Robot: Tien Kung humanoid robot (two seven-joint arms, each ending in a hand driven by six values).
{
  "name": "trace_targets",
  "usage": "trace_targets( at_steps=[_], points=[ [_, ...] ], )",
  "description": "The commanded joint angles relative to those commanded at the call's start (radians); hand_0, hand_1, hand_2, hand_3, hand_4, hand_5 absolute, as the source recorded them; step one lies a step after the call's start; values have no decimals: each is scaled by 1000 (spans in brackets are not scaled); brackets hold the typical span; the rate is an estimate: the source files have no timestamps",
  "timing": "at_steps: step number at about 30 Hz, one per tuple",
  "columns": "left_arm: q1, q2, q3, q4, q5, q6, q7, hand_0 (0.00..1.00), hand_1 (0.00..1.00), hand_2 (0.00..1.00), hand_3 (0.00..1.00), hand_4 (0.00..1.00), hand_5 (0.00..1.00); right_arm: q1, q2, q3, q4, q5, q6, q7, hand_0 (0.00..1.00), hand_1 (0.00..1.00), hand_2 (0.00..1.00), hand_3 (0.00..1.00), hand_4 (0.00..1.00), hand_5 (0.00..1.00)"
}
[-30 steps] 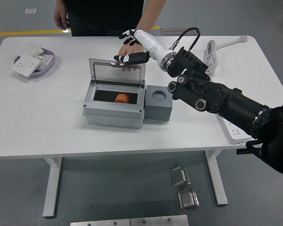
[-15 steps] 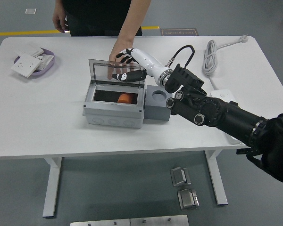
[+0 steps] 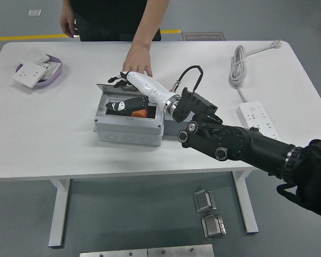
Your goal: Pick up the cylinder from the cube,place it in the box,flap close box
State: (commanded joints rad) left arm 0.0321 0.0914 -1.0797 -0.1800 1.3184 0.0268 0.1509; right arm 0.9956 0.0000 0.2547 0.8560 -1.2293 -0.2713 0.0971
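Note:
The grey box (image 3: pixel 127 130) stands mid-table. Its clear, grey-framed lid (image 3: pixel 105 88) is tilted low over the opening, partly down. Through the opening I see the orange cylinder (image 3: pixel 140 113) lying inside the box. My right hand (image 3: pixel 125 94), white with black fingers, rests on the lid with its fingers spread and holds nothing. My forearm hides most of the grey cube (image 3: pixel 170 126) to the right of the box. A person's hand (image 3: pixel 137 60) rests on the table just behind the box. The left arm is out of view.
A purple tray (image 3: pixel 54 74) with white socket parts sits at the far left. A white power strip (image 3: pixel 255 115) and its coiled cable (image 3: pixel 237 63) lie at the right. The person stands at the far edge.
My right hand has moved down and left, and the lid has gone with it from upright to a low tilt over the box. The person's hand stays behind the box.

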Motion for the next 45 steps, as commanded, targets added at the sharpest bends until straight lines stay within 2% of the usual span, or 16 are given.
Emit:
trace_targets(
  at_steps=[5, 20, 26, 39, 45],
  points=[
    [3, -1, 1, 0, -1, 1, 0, 586, 596, 524, 559, 463, 48, -11, 0, 2, 26, -15, 0, -2, 809, 733, 712, 786, 847, 427],
    [9, -4, 0, 0, 0, 2, -1, 586, 595, 525, 559, 461, 44, -9, 0, 45, 39, -36, 6, -13, 806, 730, 715, 782, 845, 421],
    [14, -9, 0, 0, -4, 4, 1, 586, 595, 526, 559, 461, 44, -48, -3, 145, 114, -119, 14, -42, 809, 730, 715, 782, 844, 419],
    [44, -29, 33, 0, -59, 17, 2, 586, 595, 526, 559, 460, 44, -284, -138, 474, 375, -388, 29, -102, 809, 729, 717, 783, 843, 415],
    [50, -34, 46, 0, -84, 21, -2, 586, 596, 526, 559, 460, 45, -380, -186, 621, 448, -434, 12, -83, 810, 729, 716, 784, 843, 418]
  ],
)
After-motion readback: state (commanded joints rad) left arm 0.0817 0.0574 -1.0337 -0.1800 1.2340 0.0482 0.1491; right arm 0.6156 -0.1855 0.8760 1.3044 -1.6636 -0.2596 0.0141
